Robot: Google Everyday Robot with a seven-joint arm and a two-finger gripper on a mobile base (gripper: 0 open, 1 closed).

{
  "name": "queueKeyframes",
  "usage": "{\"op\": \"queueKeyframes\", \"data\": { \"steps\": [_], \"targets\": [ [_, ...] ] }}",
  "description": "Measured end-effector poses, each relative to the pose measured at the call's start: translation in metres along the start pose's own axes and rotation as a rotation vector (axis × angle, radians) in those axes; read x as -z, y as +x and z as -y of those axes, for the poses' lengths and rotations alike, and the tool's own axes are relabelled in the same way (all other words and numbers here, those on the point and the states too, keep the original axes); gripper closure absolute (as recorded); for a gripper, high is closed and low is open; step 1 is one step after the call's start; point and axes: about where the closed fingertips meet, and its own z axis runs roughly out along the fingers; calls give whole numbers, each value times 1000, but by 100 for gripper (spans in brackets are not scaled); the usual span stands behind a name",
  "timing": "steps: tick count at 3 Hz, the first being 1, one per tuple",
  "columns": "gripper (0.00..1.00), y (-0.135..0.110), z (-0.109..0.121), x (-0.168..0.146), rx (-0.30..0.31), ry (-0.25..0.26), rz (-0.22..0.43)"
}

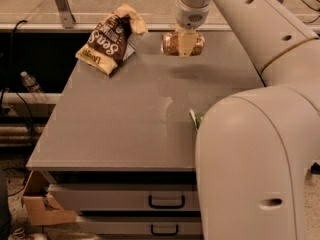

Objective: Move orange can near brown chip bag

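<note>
Golden-orange metal can (169,44): clamped in gripper (185,48) above far grey tabletop (125,124), for transit; dark brown chip bag (106,40) leftward.

Orange can (170,44) in gripper (184,46) near brown bag (106,42)

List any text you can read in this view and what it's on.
"Sens": large white letters, tilted, on the brown chip bag; rest unreadable.
Small print at that bag's lower end: too blurred.
The orange can, held by the gripper over the table's far side: nothing legible.
</note>
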Motion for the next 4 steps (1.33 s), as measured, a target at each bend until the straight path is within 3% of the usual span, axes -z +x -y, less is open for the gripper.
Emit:
{"op": "queueKeyframes", "data": {
  "steps": [1, 2, 3, 4],
  "targets": [
    [100, -50, 3, 4, 72, -14, -22],
    [100, -92, -1, -10, 151, -64, 9],
    [100, -123, -5, -32, 207, -116, 46],
    [100, -140, 1, -49, 225, -127, 12]
  ]
}}
